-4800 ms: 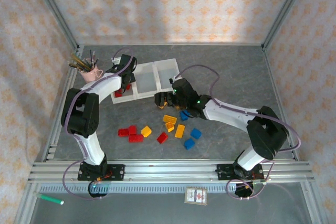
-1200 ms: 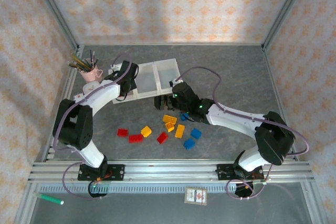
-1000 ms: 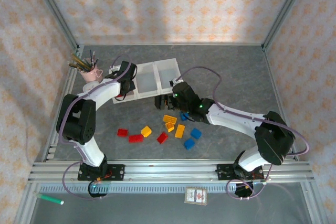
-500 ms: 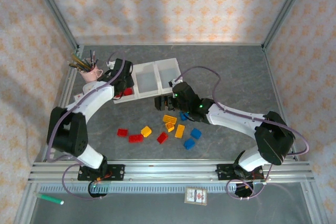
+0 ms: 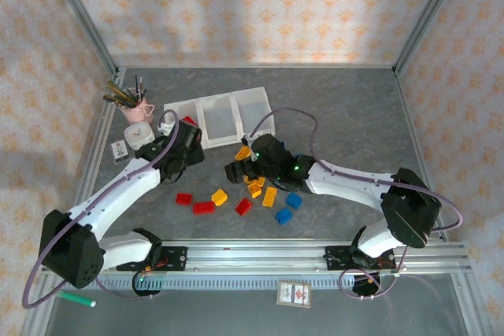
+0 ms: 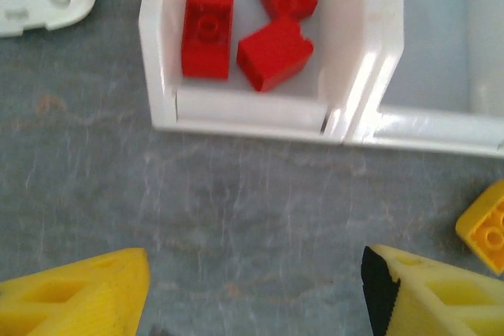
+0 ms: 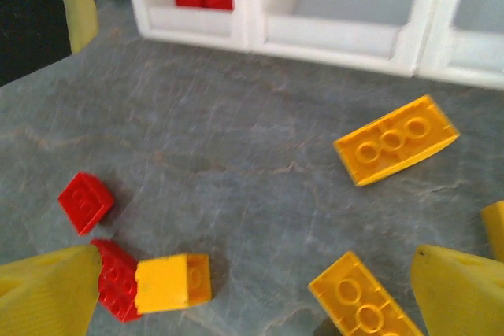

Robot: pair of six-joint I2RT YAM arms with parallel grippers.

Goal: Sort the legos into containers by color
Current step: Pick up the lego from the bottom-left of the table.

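**Top ext. cam:** fixed, high, behind the arm bases (image 5: 152, 257) at frame bottom. Looks down and fwd over the whole table (image 5: 346, 108); far off.

**Left wrist cam:** v. close, facing almost straight down. Fingers of left gripper (image 6: 256, 285) sit in the lower corners, spread wide; red-brick bin (image 6: 157, 53) at top centre.

**Right wrist cam:** close, low, slanted toward the bin row (image 7: 339, 37) along the top edge. Fingers of right gripper (image 7: 256, 273) sit in the lower corners, spread wide.

**Shared, all 3 views:** red-brick bin (image 7: 193, 20), upper left in the right wrist view; red-brick bin (image 5: 179, 106), left of centre in the top ext. view.
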